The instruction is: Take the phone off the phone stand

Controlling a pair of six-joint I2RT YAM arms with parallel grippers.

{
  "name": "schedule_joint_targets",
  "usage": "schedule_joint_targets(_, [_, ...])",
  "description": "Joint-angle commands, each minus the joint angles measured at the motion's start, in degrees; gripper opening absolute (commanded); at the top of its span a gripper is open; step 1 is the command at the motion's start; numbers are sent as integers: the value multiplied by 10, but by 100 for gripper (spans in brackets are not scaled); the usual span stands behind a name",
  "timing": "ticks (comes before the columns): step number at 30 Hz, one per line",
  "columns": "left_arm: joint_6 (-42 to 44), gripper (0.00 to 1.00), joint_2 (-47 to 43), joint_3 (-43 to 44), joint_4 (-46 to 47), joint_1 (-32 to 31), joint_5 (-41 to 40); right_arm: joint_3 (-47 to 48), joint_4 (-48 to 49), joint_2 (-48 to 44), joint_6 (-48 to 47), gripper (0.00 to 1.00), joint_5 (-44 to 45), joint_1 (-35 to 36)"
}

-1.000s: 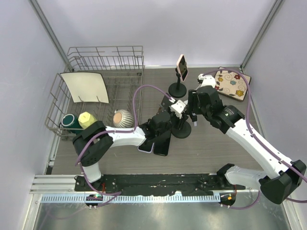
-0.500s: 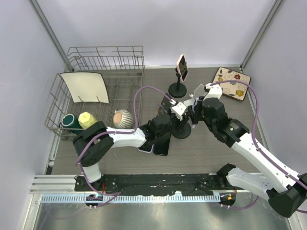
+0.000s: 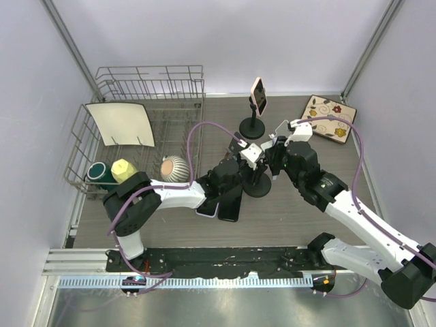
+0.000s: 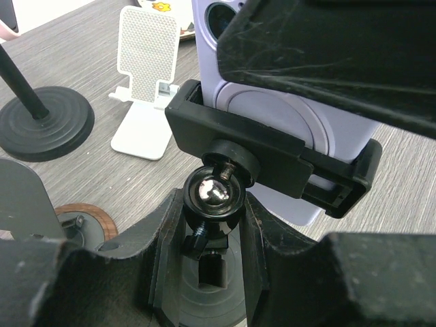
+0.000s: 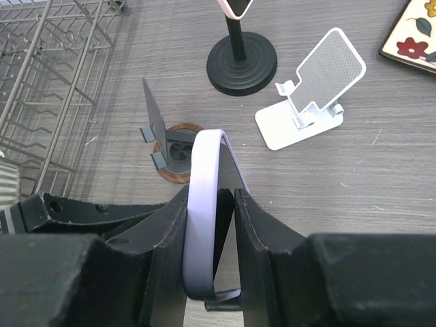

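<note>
Phone upright in the clamp, one grip on it, one on the stand.
Top: my left gripper point(image 3: 238, 172) and right gripper point(image 3: 271, 153) meet over the phone stand point(image 3: 257, 187). Left wrist: left fingers clasp the stand's neck; the phone point(image 4: 306, 122) looks rigid, slick, probably breakable. Right wrist: right fingers pinch its flat faces, barely parted.

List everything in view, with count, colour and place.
Purple phone: one, in the clamp stand.
Clamp stand: one, black, centre.
Pink phone: one, on black pole stand, back.
Folding stand: one, white, centre-right.
Small stand: one, grey, centre.
Flat phones: two, one black, one dark with pale purple rim, by left arm.
Dish rack: one, wire, left.
Cream plate, green mug, yellow cup: one each, in rack.
Striped bowl: one, rack's near corner.
Floral mat: one, back right.
Left gripper: black, on clamp stand.
Right gripper: black, on purple phone.
</note>
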Motion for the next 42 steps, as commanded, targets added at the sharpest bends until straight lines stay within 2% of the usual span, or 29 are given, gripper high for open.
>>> schedule_joint_targets(1, [0, 0, -16, -15, 6, 2, 7, -3, 58, 18, -20, 35, 23, -3])
schedule_joint_targets(11, [-1, 0, -18, -15, 3, 2, -3, -12, 65, 48, -31, 35, 42, -4])
schedule_joint_targets(13, [-3, 0, -19, -13, -2, 2, -9, -13, 57, 47, -31, 32, 47, -3])
schedule_joint_targets(14, [-5, 0, -19, -12, -4, 2, -18, -11, 46, 46, -29, 29, 46, -3])
schedule_joint_targets(17, [-25, 0, -18, -8, -12, 2, -40, -4, 14, 39, -29, 13, 31, -2])
schedule_joint_targets(18, [-29, 0, -17, -5, -19, 3, -54, 0, 1, 38, -28, 4, 25, -2])
schedule_joint_targets(19, [-40, 0, -17, -2, -23, 3, -59, 4, -12, 37, -26, 1, 22, -2])
schedule_joint_targets(29, [-120, 0, -8, 35, -84, 6, -139, 37, -171, 19, 5, 1, 4, 27])
schedule_joint_targets(36, [-178, 0, -16, 36, -125, 29, -163, 31, -203, 15, 18, 1, 35, 40])
schedule_joint_targets(42, [-191, 0, -25, -1, -87, 40, -150, 46, -260, 3, 62, 1, 167, 39])
